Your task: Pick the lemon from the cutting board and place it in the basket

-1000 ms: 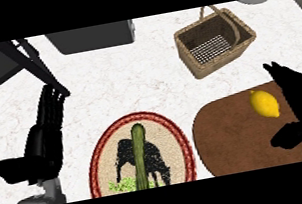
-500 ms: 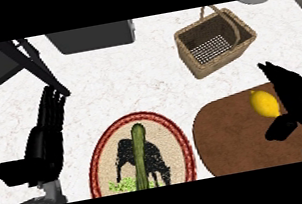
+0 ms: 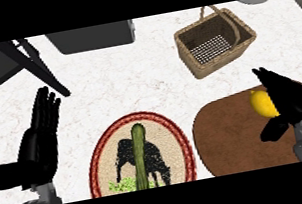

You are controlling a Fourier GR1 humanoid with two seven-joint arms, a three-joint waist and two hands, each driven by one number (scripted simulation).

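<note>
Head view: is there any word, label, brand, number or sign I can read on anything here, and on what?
None: no text can be read anywhere.
The plate bears only a dark animal figure inside a red patterned rim, no letters.
The basket, the cutting board, the lemon and the grey box at the counter's far edge show no markings.

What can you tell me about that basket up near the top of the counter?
The basket is a small, squarish woven one, tan brown like wicker, with thick plaited walls and a thin arched handle rising over its far side. It stands upright on the white counter, turned at an angle to the edges. A pale perforated bottom shows inside, with nothing lying in it. Neither hand touches it; the brown cutting board lies apart, nearer the robot.
</note>
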